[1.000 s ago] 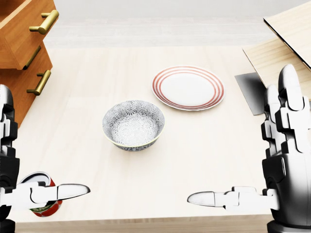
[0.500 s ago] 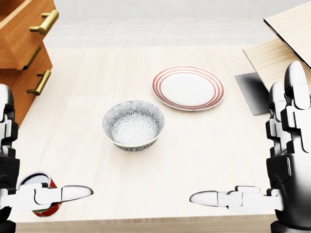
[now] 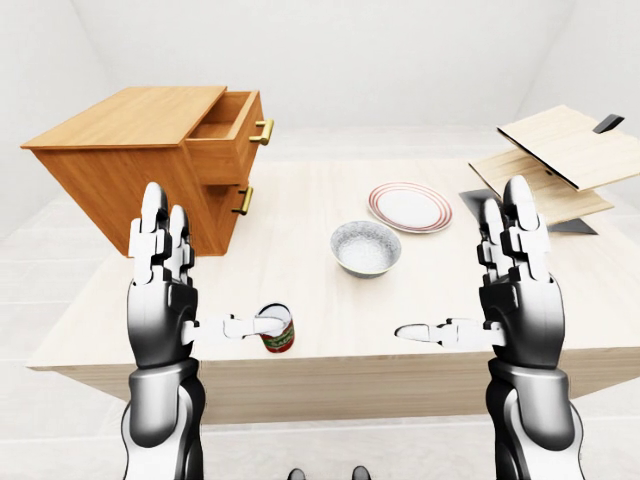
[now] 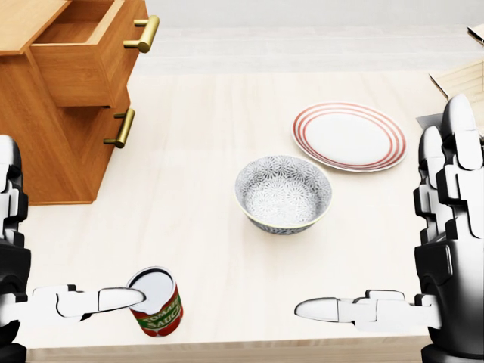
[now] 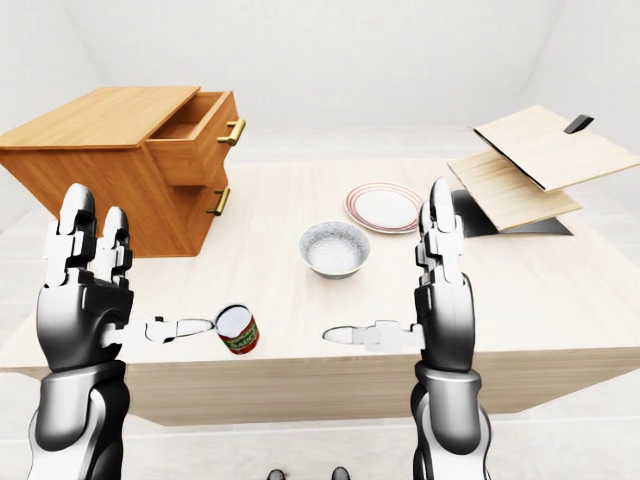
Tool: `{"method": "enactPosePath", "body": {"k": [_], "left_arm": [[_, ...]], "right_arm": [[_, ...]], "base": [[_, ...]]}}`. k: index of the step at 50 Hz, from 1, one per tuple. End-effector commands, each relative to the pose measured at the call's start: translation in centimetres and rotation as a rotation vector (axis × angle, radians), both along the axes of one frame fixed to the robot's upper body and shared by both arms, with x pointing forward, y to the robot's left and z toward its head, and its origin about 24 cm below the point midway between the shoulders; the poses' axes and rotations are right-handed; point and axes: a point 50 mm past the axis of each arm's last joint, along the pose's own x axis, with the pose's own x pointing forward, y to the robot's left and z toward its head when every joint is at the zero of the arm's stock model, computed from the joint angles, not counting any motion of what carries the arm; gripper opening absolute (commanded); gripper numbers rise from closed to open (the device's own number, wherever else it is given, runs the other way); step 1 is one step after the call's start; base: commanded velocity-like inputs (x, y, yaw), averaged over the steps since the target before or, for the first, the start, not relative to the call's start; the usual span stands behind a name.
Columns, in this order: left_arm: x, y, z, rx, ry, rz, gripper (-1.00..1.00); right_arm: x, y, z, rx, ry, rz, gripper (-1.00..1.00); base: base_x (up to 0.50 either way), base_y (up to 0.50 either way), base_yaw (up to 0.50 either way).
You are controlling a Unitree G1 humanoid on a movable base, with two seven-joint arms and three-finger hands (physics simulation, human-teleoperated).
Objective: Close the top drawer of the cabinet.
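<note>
Two hands are hovering open over the table's near edge. At the head view's upper left the cabinet is sitting on the table, its top drawer sticking out, the one below shut. The left hand is holding its fingers upright, thumb pointing at the can, possibly touching its rim. A bowl is sitting mid-table, a plate just beyond. The right hand is standing likewise spread, gripping nothing.
</note>
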Motion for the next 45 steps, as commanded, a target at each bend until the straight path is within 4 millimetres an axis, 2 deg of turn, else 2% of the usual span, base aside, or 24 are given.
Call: {"method": "enactPosePath", "body": {"k": [1,45], "left_arm": [[-0.09,0.13,0.11,-0.033,-0.01,0.0,1.0],[-0.15,0.04,0.2,-0.021,-0.013,0.007,1.0]], "right_arm": [[-0.02,0.08,0.03,0.004,-0.002,0.01,1.0],[0.08,0.22,-0.02,-0.001,0.003,0.028,1.0]], "base": [[0.02,0.5,0.0],[0.02,0.5,0.0]]}}
